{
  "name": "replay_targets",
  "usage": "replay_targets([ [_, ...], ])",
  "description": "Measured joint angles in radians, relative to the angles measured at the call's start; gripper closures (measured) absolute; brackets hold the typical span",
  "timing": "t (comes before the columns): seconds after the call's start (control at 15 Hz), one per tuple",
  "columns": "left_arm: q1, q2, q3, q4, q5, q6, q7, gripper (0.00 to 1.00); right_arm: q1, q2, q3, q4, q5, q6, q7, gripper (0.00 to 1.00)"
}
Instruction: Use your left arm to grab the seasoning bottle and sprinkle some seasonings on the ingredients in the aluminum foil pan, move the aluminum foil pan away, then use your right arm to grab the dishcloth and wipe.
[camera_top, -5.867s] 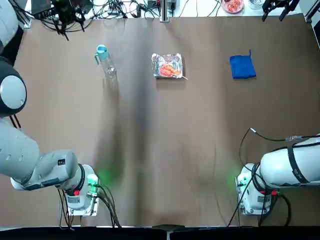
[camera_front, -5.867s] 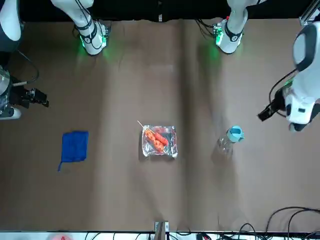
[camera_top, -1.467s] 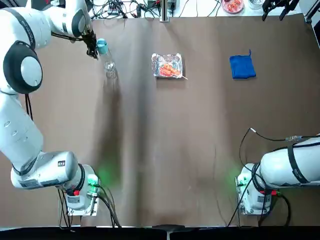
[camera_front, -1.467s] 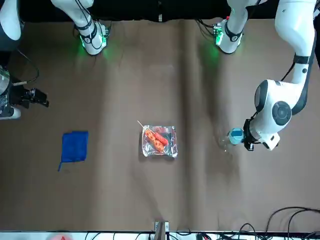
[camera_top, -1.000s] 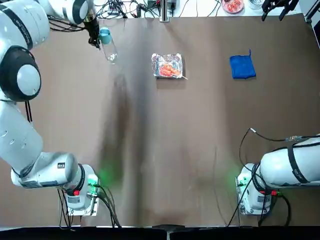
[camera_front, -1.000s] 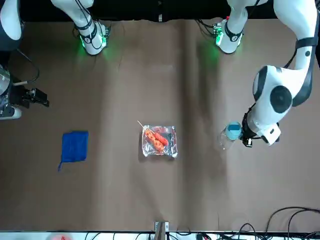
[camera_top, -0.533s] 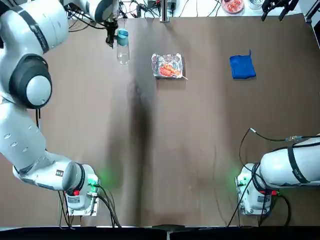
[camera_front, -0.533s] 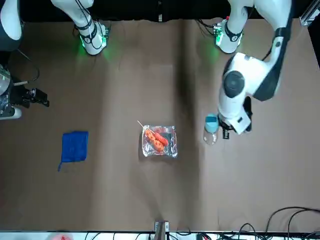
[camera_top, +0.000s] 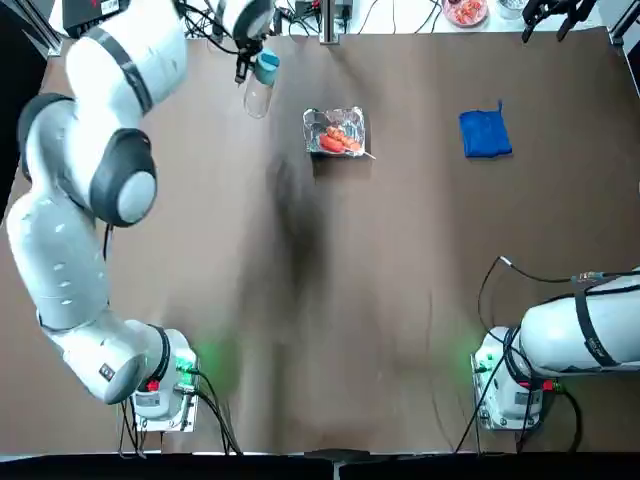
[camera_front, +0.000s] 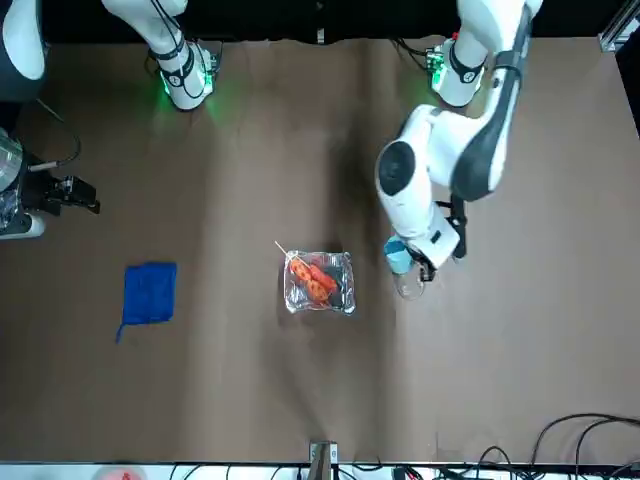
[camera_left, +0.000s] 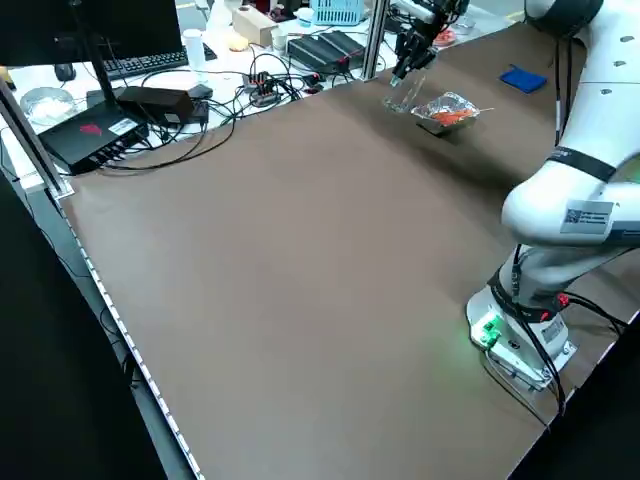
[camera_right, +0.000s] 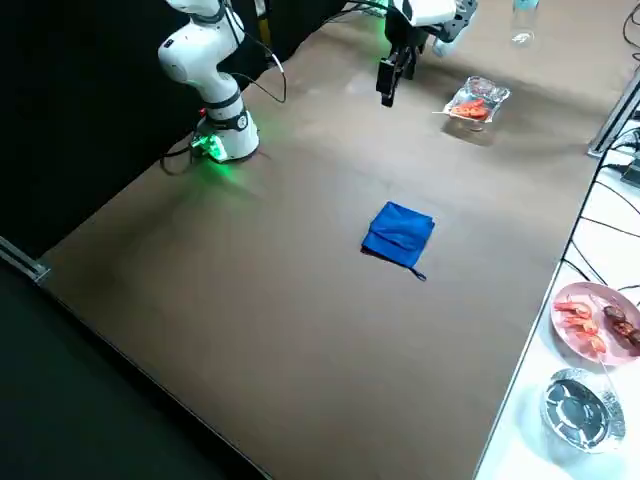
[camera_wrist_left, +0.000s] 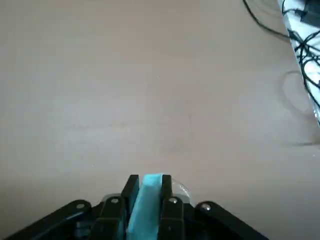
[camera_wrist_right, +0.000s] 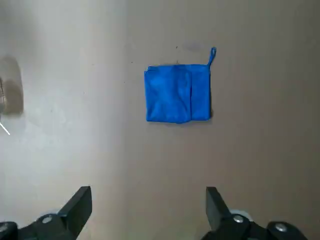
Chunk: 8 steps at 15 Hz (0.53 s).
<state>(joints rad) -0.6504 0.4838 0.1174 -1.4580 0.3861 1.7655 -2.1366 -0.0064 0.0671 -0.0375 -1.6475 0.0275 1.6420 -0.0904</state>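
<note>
L gripper (camera_wrist_left: 150, 192) was clamped on seasoning bottle (camera_top: 258, 95), held up just L of foil pan (camera_top: 335, 133) w/ ingredients (camera_top: 340, 140); grab done, sprinkle, pan move + wipe left, R gripper (camera_wrist_right: 149, 200) parked wide, dishcloth (camera_wrist_right: 177, 93) unused on table (camera_top: 400, 300).

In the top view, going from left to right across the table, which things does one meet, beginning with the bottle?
Bottle in the left gripper, foil pan with food, blue cloth, right gripper beyond the far edge.
</note>
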Motion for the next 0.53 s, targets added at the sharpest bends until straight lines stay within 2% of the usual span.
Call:
replay_targets([
  [0.2,-0.141,0.063,0.134,0.033,-0.031,-0.002,-0.055,0.77,0.0,0.0,0.0,0.0,0.0,-0.001,0.0,0.0],
  [0.53,-0.258,0.151,0.25,0.081,-0.048,-0.005,-0.072,0.77,0.0,0.0,0.0,0.0,0.0,-0.001,0.0,0.0],
])
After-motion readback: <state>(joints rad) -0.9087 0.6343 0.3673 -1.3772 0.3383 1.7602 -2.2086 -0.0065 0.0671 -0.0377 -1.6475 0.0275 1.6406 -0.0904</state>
